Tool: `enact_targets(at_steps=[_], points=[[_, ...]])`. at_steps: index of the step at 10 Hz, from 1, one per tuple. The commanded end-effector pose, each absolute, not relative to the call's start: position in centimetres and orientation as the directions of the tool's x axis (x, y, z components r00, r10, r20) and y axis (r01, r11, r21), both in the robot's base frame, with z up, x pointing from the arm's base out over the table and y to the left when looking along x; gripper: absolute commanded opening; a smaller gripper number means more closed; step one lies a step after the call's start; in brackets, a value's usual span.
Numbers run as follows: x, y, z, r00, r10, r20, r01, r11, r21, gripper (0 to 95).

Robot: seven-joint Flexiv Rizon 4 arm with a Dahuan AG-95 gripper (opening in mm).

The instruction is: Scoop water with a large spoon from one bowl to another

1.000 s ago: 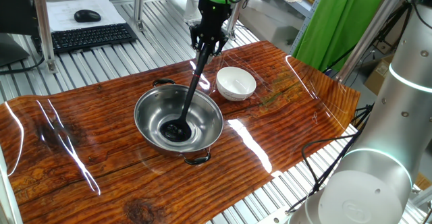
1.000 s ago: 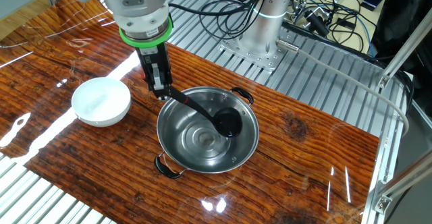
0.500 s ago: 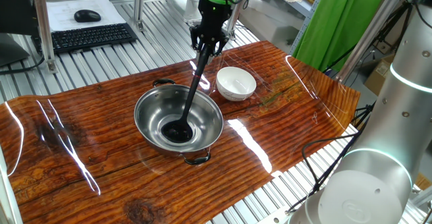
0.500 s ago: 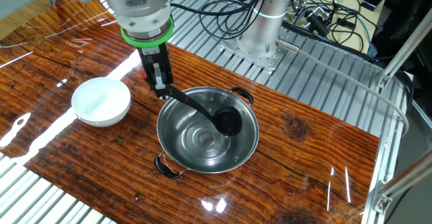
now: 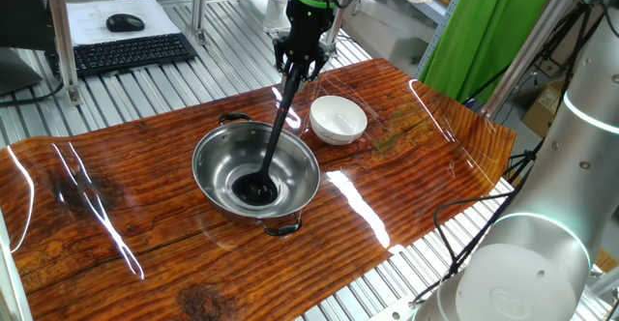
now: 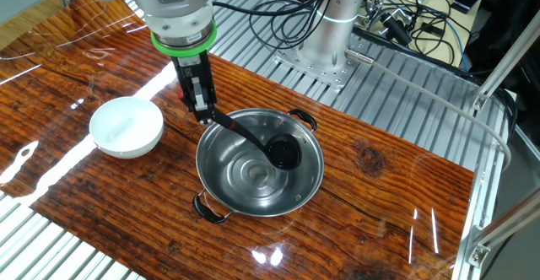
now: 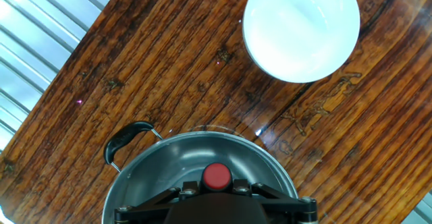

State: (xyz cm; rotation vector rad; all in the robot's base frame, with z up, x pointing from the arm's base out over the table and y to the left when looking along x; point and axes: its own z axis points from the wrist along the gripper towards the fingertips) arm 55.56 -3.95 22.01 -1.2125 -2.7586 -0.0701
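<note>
The wide steel bowl point(image 5: 205, 157) point(image 6: 245, 183) point(image 7: 145, 177) stands mid-table on the wood top. Inside it is the black large spoon point(image 5: 275, 135) point(image 6: 283, 152); its cup rests low in the bowl and its handle slants up to the rim. My gripper point(image 5: 296, 68) point(image 6: 202, 114) point(image 7: 217, 191) is shut on the top of that handle. Whether there is water in the cup is not visible. Apart from the steel bowl, on the gripper's side, sits the small white bowl point(image 5: 338, 118) point(image 6: 126, 126) point(image 7: 300, 28).
A keyboard point(image 5: 131, 52) and mouse point(image 5: 126, 22) lie on the slatted bench behind the table. My own grey arm point(image 5: 527, 263) fills the near right corner. Cables point(image 6: 396, 10) and a mounting plate point(image 6: 325, 65) lie beyond the far edge.
Gripper and ladle have held still; the cup has barely shifted inside the steel bowl. The bowls have not moved.
</note>
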Motion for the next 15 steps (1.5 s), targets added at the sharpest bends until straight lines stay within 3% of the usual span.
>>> enact_targets(at_steps=[1,15], points=[[55.82,-3.96,22.03,-0.676,0.726,0.125,0.731,0.682,-0.013,0.0],[55.82,-3.96,22.03,-0.69,0.716,0.103,0.719,0.695,-0.013,0.0]])
